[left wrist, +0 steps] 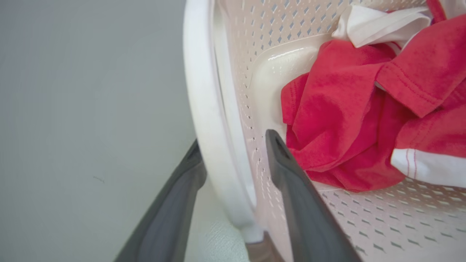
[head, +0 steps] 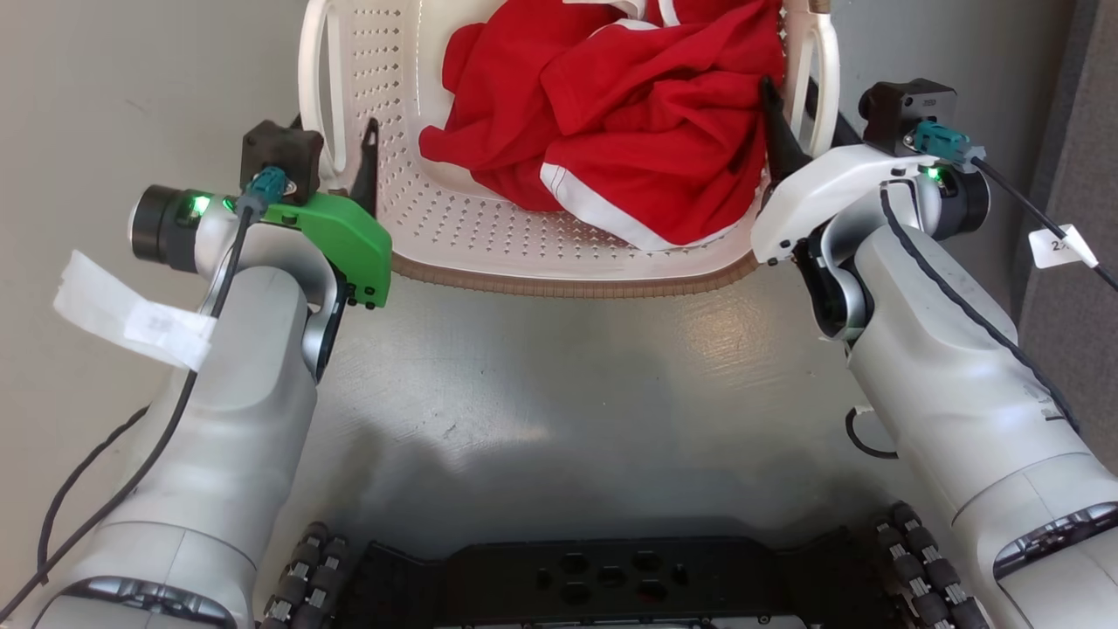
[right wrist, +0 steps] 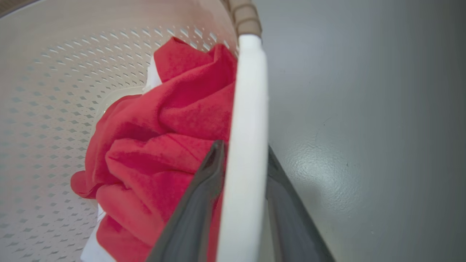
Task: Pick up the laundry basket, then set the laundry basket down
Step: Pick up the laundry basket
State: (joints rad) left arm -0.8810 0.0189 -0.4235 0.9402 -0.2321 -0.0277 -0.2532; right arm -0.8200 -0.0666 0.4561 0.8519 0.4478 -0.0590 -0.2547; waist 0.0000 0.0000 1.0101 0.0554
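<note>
While my left claw and right claw each close on a handle, the laundry basket rests between them, still on the floor; I judge pickup not yet done, set-down left too.

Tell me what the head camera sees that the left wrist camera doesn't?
Head view, not left wrist view: the right gripper at the right handle, a white paper tag, the robot's dark base. Left wrist view, not head view: stitching along a red hem. Both: the laundry basket, red clothes, and the left gripper straddling the left handle.
</note>
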